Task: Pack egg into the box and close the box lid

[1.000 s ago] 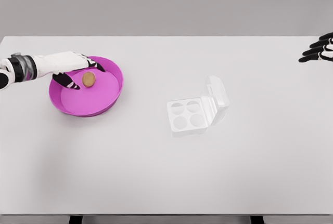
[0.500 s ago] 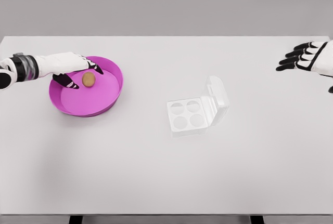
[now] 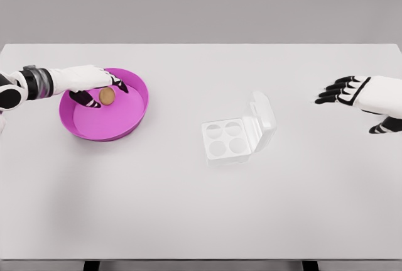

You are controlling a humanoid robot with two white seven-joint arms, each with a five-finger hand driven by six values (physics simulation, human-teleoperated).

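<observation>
Head view: since a second ago the right hand (image 3: 355, 93) has moved in from the table's (image 3: 201, 208) right edge, fingers spread and empty. The left hand (image 3: 94, 82) has its fingers open around the brown egg (image 3: 107, 96) in the magenta bowl (image 3: 129, 123). The white four-cup box (image 3: 233, 134) sits open mid-table.

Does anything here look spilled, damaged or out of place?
Nothing stands out. The egg sits in the pink bowl by the left hand, the egg box lies open with four empty cups, and the right hand hovers open to its right.
</observation>
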